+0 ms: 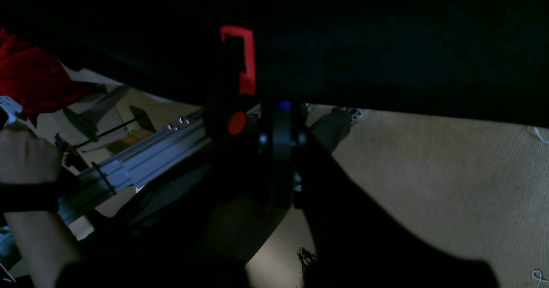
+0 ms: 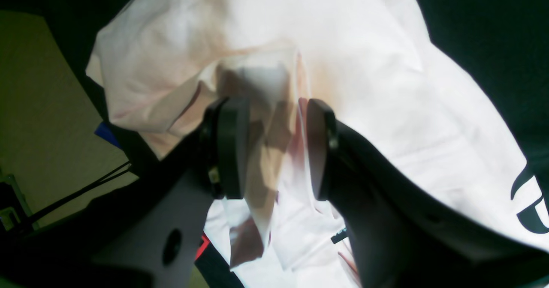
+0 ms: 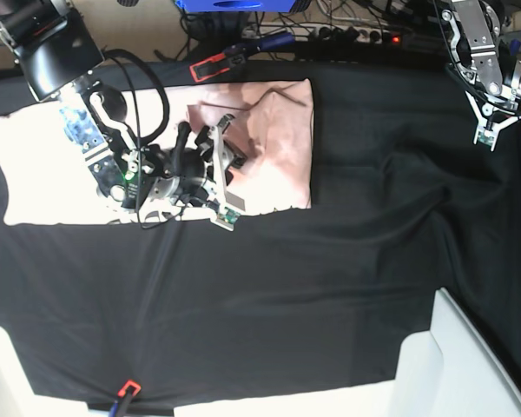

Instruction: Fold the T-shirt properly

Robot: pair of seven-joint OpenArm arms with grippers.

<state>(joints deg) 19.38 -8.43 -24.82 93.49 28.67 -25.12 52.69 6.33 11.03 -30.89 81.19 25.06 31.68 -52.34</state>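
Observation:
The pale pink T-shirt (image 3: 278, 130) lies spread on the black cloth at the back left of the base view. My right gripper (image 3: 230, 174) sits low over its middle. In the right wrist view, both fingers (image 2: 227, 146) of the right gripper (image 2: 274, 146) stand on either side of a raised fold of the T-shirt (image 2: 364, 65) but do not yet pinch it. Black lettering (image 2: 532, 206) shows at the shirt's right edge. My left gripper (image 3: 488, 130) hangs above the cloth at the back right, far from the shirt. In the dark left wrist view the left gripper (image 1: 281, 116) is shut and holds nothing.
The black table cloth (image 3: 330, 287) covers the table, with wrinkles toward the right. A white object (image 3: 469, 365) sits at the front right corner. A red-and-black clamp (image 3: 213, 65) and cables (image 3: 330, 35) line the back edge. A red clip (image 3: 126, 391) marks the front edge.

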